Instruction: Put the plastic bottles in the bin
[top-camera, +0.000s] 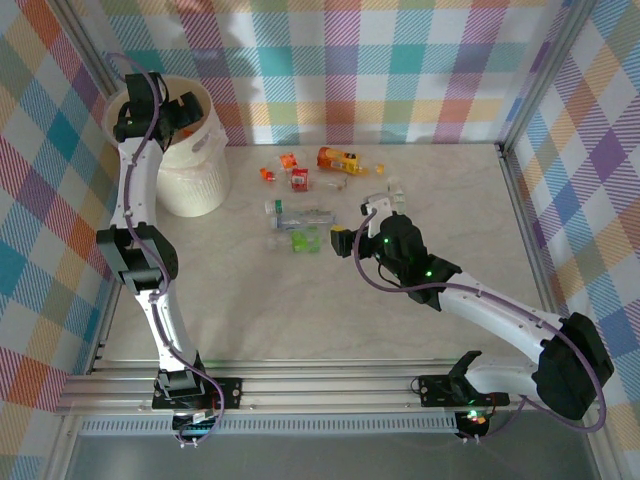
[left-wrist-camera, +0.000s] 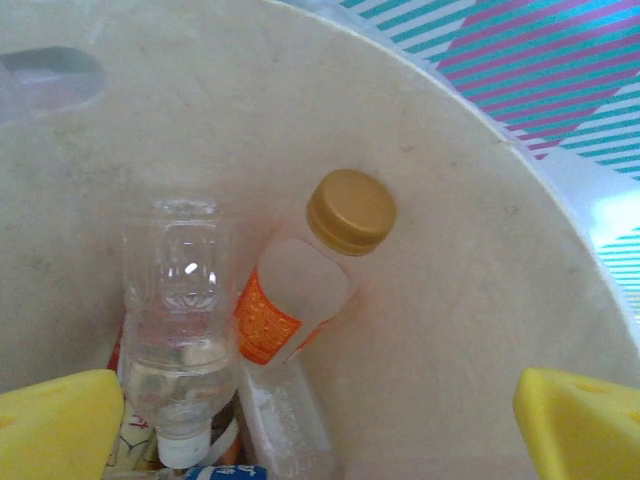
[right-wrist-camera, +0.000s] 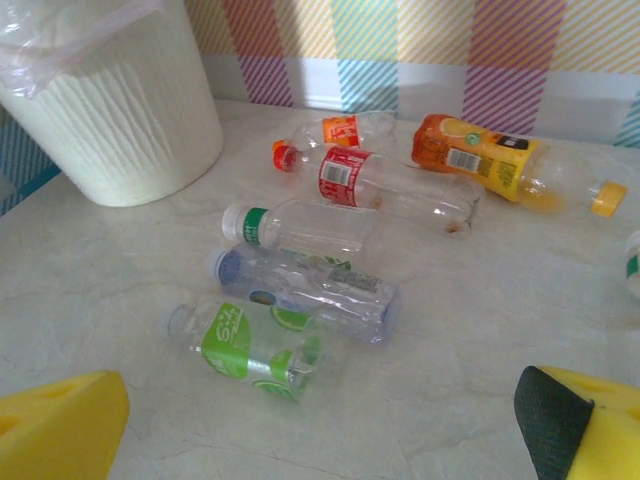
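Note:
My left gripper (left-wrist-camera: 320, 425) hangs open over the cream-white bin (top-camera: 192, 178), with nothing between its yellow pads (left-wrist-camera: 55, 420). Inside the bin (left-wrist-camera: 470, 300) lie a gold-capped bottle with an orange label (left-wrist-camera: 300, 290) and a clear white-capped bottle (left-wrist-camera: 180, 320). My right gripper (top-camera: 358, 224) is open well above the table, just right of the loose bottles. Closest to it lies a green-labelled bottle (right-wrist-camera: 245, 350), then a blue-capped one (right-wrist-camera: 310, 290) and a green-banded one (right-wrist-camera: 300, 225). Farther off lie a red-labelled bottle (right-wrist-camera: 385, 188), an orange juice bottle (right-wrist-camera: 500, 165) and a small orange bottle (right-wrist-camera: 340, 130).
The bin (right-wrist-camera: 110, 110) stands at the table's far left corner against the checked back wall. One more small clear bottle lies just beyond my right gripper. A metal frame post (top-camera: 540, 80) rises at the right. Bare marbled tabletop (top-camera: 280, 310) stretches toward the arm bases.

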